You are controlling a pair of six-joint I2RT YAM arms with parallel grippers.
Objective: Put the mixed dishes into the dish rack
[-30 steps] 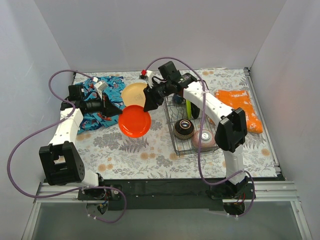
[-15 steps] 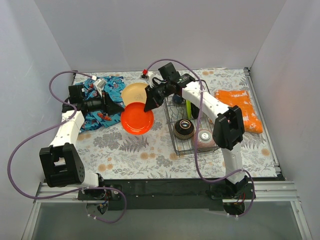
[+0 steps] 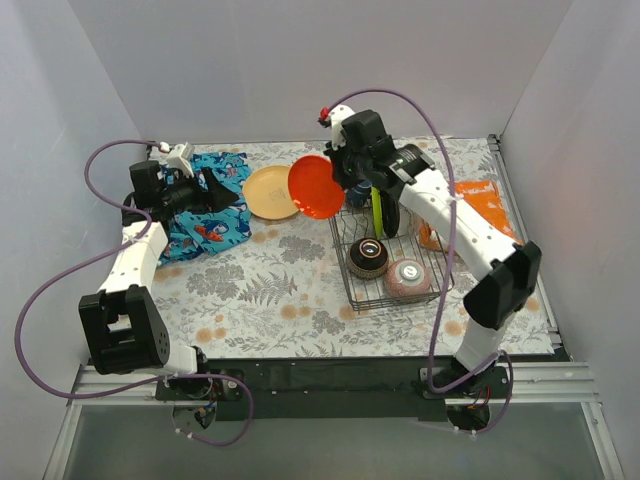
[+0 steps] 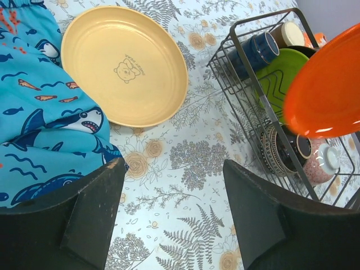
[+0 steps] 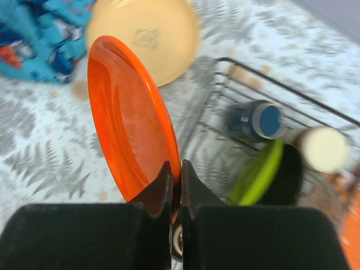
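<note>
Handed across, the round red-orange plate (image 5: 132, 118) stands edge-up, rim pinched in the right gripper (image 5: 174, 171), beside the black wire dish rack's (image 3: 400, 245) left edge; left gripper (image 4: 171, 169) gapes empty.

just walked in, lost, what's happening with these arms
The right gripper pinches the red-orange plate by its rim, on edge above the left side of the dish rack. The left gripper is open and empty near the yellow plate. The rack holds a green plate, blue mug, dark bowl and pink bowl.
</note>
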